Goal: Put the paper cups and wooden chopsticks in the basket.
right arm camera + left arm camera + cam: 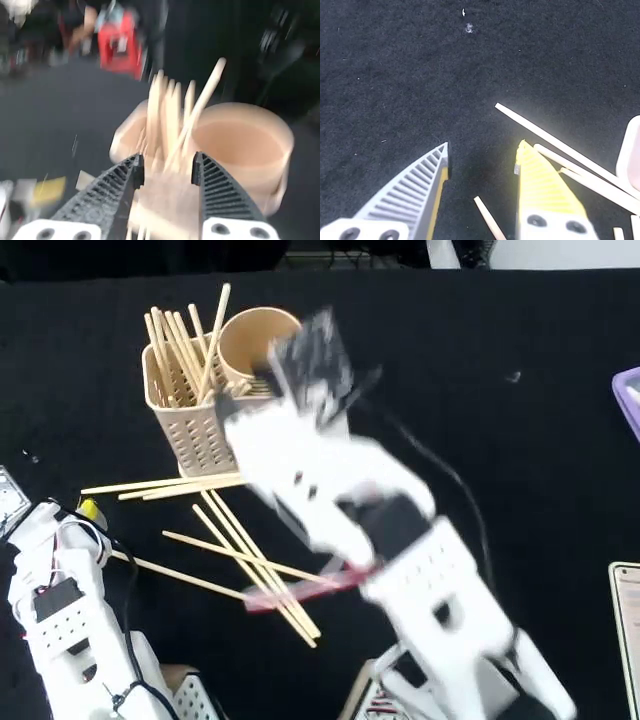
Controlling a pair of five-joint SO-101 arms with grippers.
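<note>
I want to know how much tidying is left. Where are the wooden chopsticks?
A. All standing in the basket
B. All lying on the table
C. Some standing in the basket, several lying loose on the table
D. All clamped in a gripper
C: a bunch of chopsticks stands in the basket, while loose chopsticks lie on the black table in front of it.

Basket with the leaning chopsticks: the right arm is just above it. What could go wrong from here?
1. The right gripper hangs with open fingers very close to the standing chopsticks. It could knock them out or tip the basket.
2. The loose chopsticks lie crossed on the table, so lifting one may drag the others.
</note>
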